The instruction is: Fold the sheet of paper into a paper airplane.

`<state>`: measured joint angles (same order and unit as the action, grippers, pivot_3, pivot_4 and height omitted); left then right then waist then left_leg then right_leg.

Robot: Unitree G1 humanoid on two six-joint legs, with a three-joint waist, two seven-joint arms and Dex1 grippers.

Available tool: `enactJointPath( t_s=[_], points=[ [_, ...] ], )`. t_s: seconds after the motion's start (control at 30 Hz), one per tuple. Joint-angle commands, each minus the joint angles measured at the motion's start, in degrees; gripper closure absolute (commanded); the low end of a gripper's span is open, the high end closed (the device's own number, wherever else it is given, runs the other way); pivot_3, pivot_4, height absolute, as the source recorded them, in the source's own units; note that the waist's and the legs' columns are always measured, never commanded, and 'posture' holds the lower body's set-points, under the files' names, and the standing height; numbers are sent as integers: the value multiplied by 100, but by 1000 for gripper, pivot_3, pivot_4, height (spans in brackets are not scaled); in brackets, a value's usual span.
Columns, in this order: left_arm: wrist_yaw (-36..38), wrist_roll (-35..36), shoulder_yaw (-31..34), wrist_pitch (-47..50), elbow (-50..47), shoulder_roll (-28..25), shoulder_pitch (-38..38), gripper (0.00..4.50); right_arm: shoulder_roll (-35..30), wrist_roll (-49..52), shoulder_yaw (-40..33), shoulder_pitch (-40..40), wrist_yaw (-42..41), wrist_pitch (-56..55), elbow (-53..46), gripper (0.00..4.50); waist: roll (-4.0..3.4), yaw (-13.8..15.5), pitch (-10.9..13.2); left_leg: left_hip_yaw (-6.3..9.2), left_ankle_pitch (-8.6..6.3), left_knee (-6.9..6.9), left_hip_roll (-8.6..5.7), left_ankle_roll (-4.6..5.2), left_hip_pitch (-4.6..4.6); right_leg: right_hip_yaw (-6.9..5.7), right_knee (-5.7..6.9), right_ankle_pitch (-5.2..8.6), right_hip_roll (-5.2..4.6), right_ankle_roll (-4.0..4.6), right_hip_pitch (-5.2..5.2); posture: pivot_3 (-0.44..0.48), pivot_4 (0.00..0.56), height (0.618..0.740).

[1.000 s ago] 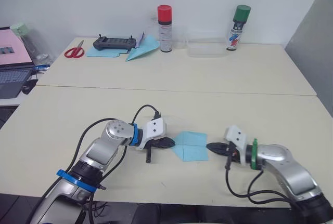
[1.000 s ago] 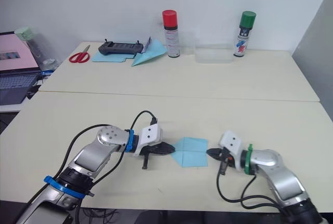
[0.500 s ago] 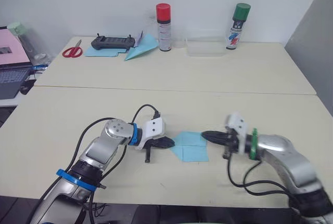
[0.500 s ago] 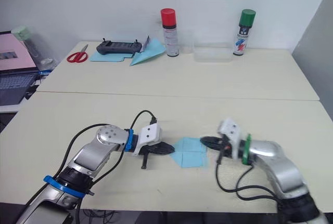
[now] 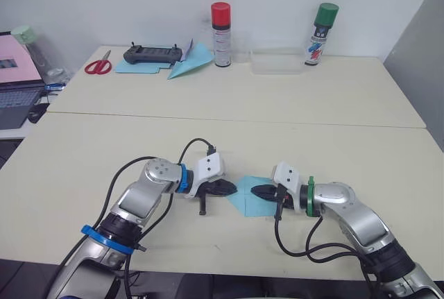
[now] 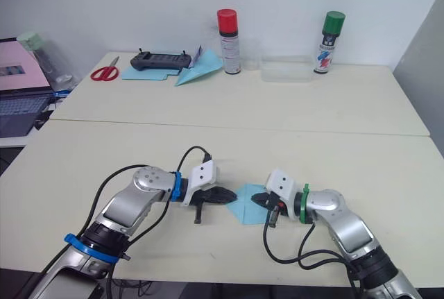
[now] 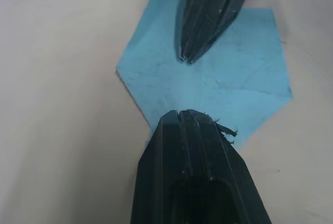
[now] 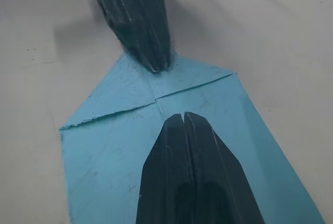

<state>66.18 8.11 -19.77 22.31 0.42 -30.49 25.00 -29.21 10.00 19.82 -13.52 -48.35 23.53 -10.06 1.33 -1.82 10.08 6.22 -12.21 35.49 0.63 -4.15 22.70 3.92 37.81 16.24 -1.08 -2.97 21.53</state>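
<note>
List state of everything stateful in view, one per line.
sheet of paper: flat on the table, two corners folded into a point, not yet a plane
left tool: shut, tip on the paper's pointed end
right tool: shut, tip pressing on the paper's middle
red-capped spray can: upright, capped
green-capped spray can: upright, capped
scissors: lying closed
laptop: open, screen lit

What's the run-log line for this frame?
stage: folding | light-blue creased sheet of paper: flat on table, nose corners folded in | left gripper: fingers shut, tip on nose | right gripper: fingers shut, pressing centre crease
</note>
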Motion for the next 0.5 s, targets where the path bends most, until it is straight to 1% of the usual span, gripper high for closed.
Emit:
enactJointPath(
  t_s=[0.03, 0.2, 0.37, 0.5],
  points=[
    [-92, 30, -52, 48, -199, 140, 116, 4500, -47, -184, 39, 18, 41, 59, 198, 4484, 0, -5, 1, 0, 0, -1, 1, 0, 1, 0, 0, -12, 1, -21, 2, 0, 150, 740],
    [-193, -269, -278, -87, 57, 200, 117, 4500, -97, -183, 12, 31, 20, 42, 199, 4484, -1, -4, 2, 0, 0, -10, 1, 0, 4, 0, 2, -16, 3, -30, 13, 0, 150, 740],
    [-57, -401, -371, -241, 30, -124, -124, 4500, -125, -176, 4, 78, 30, 68, 135, 4484, -1, -4, 1, -2, 0, -11, 2, 0, 4, 1, 2, -16, 3, -29, 13, 0, 150, 740],
    [-133, -474, -262, -270, 170, -399, -254, 4500, -132, -194, 20, 74, 22, 46, 152, 4484, -2, -5, 0, -2, 0, -17, 3, 0, 0, 1, 1, -15, 3, -28, 12, 0, 150, 740]
  ],
)
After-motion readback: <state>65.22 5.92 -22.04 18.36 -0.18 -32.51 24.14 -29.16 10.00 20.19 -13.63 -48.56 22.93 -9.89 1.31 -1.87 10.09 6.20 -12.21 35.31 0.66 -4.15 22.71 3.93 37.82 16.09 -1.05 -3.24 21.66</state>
